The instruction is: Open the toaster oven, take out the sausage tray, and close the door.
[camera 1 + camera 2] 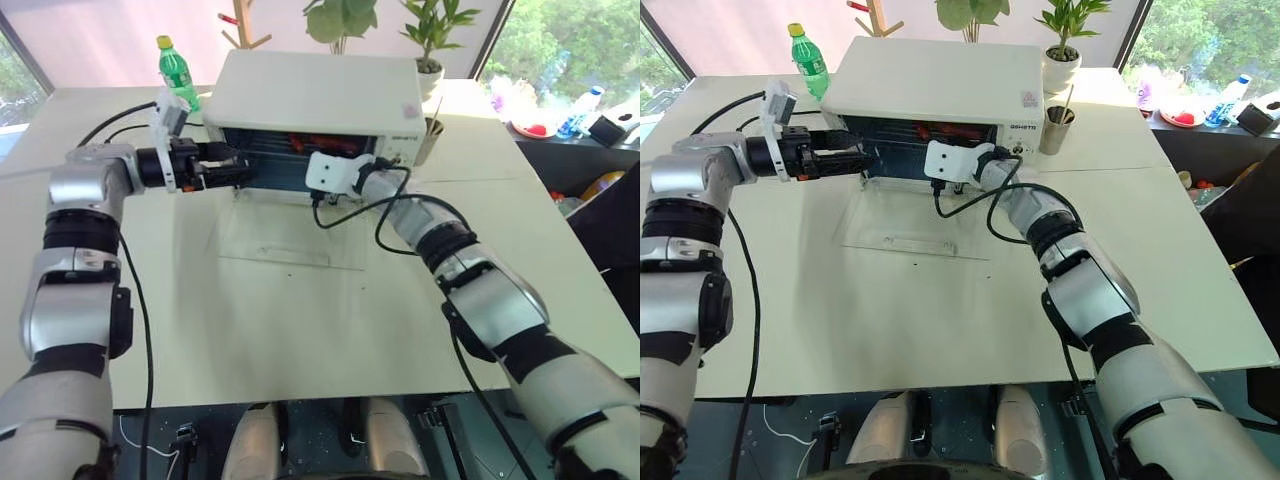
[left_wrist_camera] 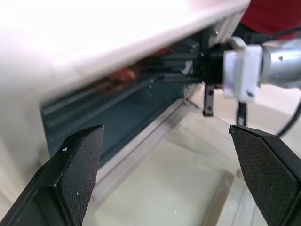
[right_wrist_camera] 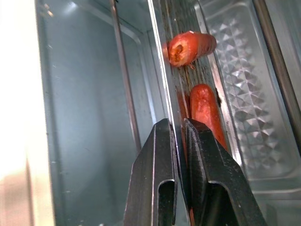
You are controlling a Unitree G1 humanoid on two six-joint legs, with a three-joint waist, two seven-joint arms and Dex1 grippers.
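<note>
Right gripper [image 3: 178,129]: fingers are pressed together on the front rim of the tray [image 3: 165,70], one finger on each side of the thin metal edge. The tray is seen inside the oven [image 1: 315,100], resting on the rack level, with two sausages [image 3: 190,47] lying on its ribbed base just beyond the fingertips. The nearer sausage is almost touched by the right-hand finger.

Left gripper [image 1: 235,172]: fingers are spread wide, nothing is held. It is held level at the left end of the oven's opening, pointing across the front toward the right gripper, the two being near but apart.

The door [image 1: 285,235] is dropped fully open and lies flat on the table [image 1: 300,340] in front of the oven, its glass pane see-through, its handle at the edge nearest the robot.

The oven is placed near the table's far edge, about midway along it. A green bottle [image 1: 176,72] is stood at the oven's left, toward the far left corner. A potted plant [image 1: 1062,62] and a cup [image 1: 1057,127] are stood at the oven's right, near the far edge.
</note>
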